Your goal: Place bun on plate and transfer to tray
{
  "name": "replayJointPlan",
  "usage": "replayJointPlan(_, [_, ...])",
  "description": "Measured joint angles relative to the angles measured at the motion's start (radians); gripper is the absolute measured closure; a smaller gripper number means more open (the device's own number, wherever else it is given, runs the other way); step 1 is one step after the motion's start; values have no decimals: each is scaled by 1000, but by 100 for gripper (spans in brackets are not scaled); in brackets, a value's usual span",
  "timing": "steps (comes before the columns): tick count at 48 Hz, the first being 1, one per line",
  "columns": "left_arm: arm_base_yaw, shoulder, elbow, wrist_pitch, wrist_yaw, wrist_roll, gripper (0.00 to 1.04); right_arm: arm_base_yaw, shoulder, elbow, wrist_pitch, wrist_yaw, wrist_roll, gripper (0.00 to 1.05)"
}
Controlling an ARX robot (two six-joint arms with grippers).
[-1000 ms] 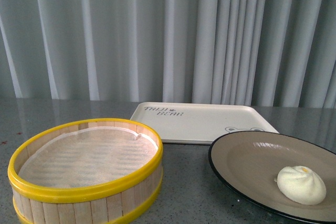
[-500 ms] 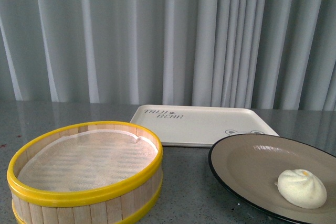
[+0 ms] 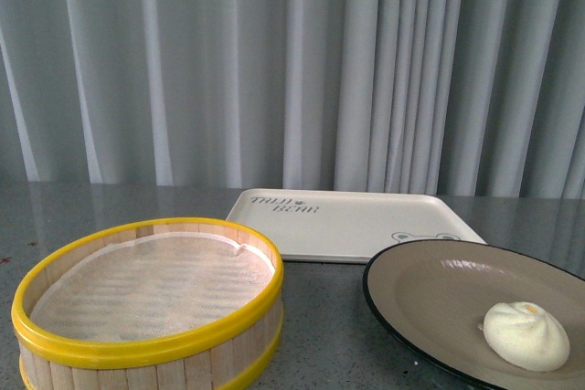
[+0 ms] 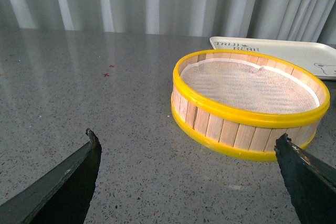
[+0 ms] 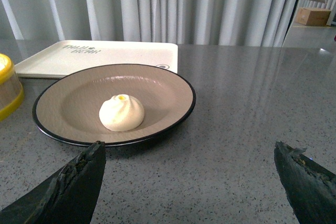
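The cream-white bun (image 3: 526, 336) lies on the taupe-brown plate (image 3: 430, 285) with a black rim, at the front right. The cream tray (image 3: 352, 221) with grey lettering lies flat behind the plate. In the right wrist view the bun (image 5: 122, 113) sits near the middle of the plate (image 5: 163, 93), with the tray (image 5: 100, 56) beyond. My right gripper (image 5: 189, 153) is open and empty, short of the plate's near rim. My left gripper (image 4: 186, 142) is open and empty, over bare table beside the steamer basket. Neither gripper shows in the front view.
A yellow-rimmed wooden steamer basket (image 3: 151, 303) with a white liner stands at the front left, also in the left wrist view (image 4: 249, 103). The tabletop (image 4: 79, 93) is grey speckled stone. Grey curtains (image 3: 292, 61) hang behind.
The front view has shifted slightly: the basket, plate, bun and tray all sit a little lower in the picture. Their places relative to each other are unchanged.
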Motion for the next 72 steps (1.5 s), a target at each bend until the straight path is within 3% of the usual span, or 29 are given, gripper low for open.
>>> replayJointPlan(11, [0, 0, 0, 0, 0, 0, 7, 0, 0, 0, 0, 0, 0, 9])
replayJointPlan(12, [0, 0, 0, 0, 0, 0, 7, 11, 11, 4, -16, 36, 14, 9])
replayJointPlan(14, [0, 0, 0, 0, 0, 0, 7, 35, 125, 73, -129, 215, 119, 9])
replayJointPlan(16, [0, 0, 0, 0, 0, 0, 7, 24, 257, 127, -128, 280, 163, 9])
replayJointPlan(19, [0, 0, 0, 0, 0, 0, 7, 19, 407, 191, -64, 302, 141, 9])
replayJointPlan(28, [0, 0, 0, 0, 0, 0, 7, 92, 510, 254, -26, 258, -232, 9])
replayJointPlan(33, [0, 0, 0, 0, 0, 0, 7, 140, 536, 307, -160, 196, -567, 9])
replayJointPlan(37, [0, 0, 0, 0, 0, 0, 7, 183, 586, 315, -136, 193, -853, 9])
replayJointPlan(46, [0, 0, 0, 0, 0, 0, 7, 205, 706, 320, -54, 158, -1167, 9])
replayJointPlan(59, [0, 0, 0, 0, 0, 0, 7, 204, 946, 310, 245, 50, -1476, 9])
replayJointPlan(72, [0, 0, 0, 0, 0, 0, 7, 234, 1169, 345, 439, 29, -1535, 9])
